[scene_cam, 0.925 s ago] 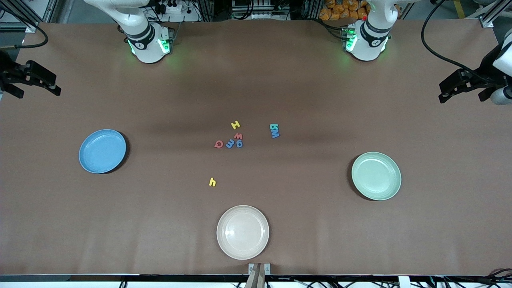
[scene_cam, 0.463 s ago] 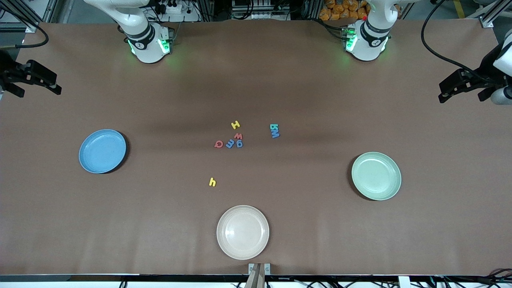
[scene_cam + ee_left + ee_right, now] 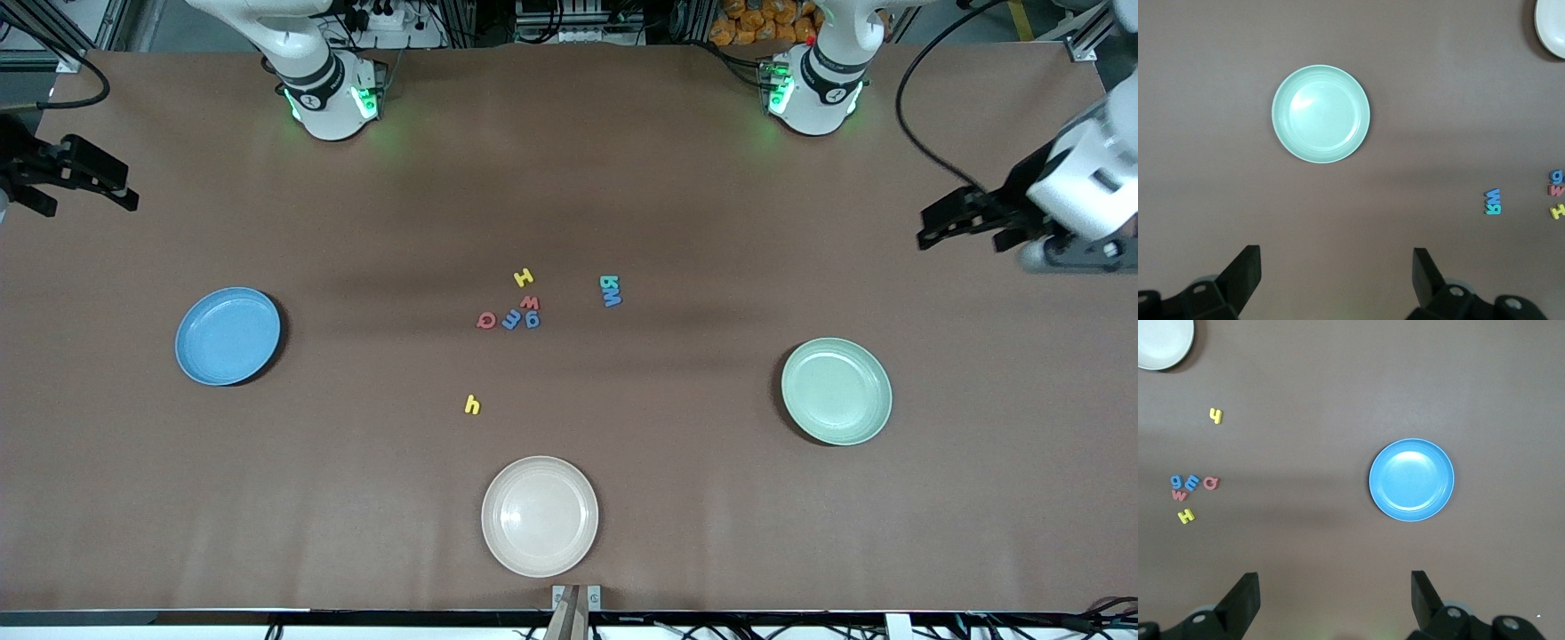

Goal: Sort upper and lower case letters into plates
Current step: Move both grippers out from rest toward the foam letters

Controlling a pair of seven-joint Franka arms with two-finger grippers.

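— So, where are the letters?

— Mid-desk, tiny flat pieces. A yellow H sits just above a tight cluster: red w, blue g, blue m, red a. A teal R touches a blue M toward the left arm's end. A yellow h lies alone, nearer the cream plate.

— And the plates?

— Blue plate toward the right arm's end, pale green plate toward the left's; both glossy, shallow, with nothing in them.

— The arms?

— Left end effector hangs over bare desk near the green plate, fingers spread wide, holding nothing. Right end effector waits at its desk edge, likewise spread and empty-handed.
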